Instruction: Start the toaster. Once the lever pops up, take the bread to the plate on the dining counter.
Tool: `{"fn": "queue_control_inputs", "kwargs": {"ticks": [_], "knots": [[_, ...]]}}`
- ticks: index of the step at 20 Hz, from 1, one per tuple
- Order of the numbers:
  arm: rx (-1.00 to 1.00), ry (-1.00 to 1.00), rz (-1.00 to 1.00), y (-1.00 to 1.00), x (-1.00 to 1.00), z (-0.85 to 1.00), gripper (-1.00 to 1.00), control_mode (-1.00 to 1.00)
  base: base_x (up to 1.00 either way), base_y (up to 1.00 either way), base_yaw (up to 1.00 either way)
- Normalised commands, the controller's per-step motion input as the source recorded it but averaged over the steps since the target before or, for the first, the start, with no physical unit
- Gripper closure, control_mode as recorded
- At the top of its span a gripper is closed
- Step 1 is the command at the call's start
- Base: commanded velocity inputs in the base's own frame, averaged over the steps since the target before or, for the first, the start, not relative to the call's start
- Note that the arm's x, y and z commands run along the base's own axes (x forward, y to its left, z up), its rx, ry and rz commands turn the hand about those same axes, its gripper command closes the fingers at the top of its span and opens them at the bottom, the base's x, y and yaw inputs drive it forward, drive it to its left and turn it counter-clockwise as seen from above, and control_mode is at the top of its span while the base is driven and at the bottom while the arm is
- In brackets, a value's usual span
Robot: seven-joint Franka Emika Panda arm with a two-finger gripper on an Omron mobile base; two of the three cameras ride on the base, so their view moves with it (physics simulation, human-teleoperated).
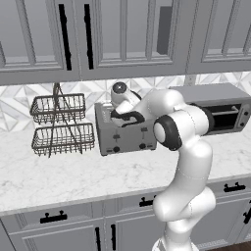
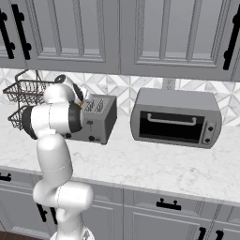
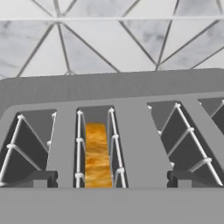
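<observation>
The grey toaster (image 1: 125,137) (image 2: 101,117) stands on the marble counter against the tiled wall. In the hand view I look down at a slant into its wire-lined slots (image 3: 131,144). The bread (image 3: 97,157), a golden-brown slice, sits on edge in the second slot from the left. My gripper (image 3: 113,179) (image 2: 81,100) hangs open just above the toaster's top. Its two dark fingertips (image 3: 40,177) stand wide apart, one on each side of the bread's slot, with nothing between them. The plate and the dining counter are out of view.
A wider grey toaster oven (image 1: 223,115) (image 2: 176,117) stands right of the toaster. A two-tier wire basket rack (image 1: 61,125) (image 2: 23,91) stands to its left. Grey wall cabinets (image 1: 98,34) hang low overhead. Bare marble counter (image 1: 73,171) lies in front.
</observation>
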Motion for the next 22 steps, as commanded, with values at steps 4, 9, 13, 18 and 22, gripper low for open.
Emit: {"fn": "queue_control_inputs", "kwargs": {"ticks": [4, 9, 13, 18, 22], "knots": [[0.00, 0.00, 0.00, 0.00, 0.00, -0.26, -1.00, -1.00, 0.00, 0.00, 0.00], [0.00, 0.01, 0.00, 0.00, 0.07, -0.21, -1.00, -1.00, 0.00, 0.00, 0.00], [0.00, 0.06, 0.00, 0.00, 0.00, -0.46, -1.00, -1.00, 0.00, 0.00, 0.00], [0.03, 0.11, 0.00, 0.00, 0.00, -0.62, 1.00, -1.00, 0.00, 0.00, 0.00], [0.03, 0.06, 0.00, 0.00, 0.00, -0.58, 1.00, -1.00, 0.00, 0.00, 0.00]]}}
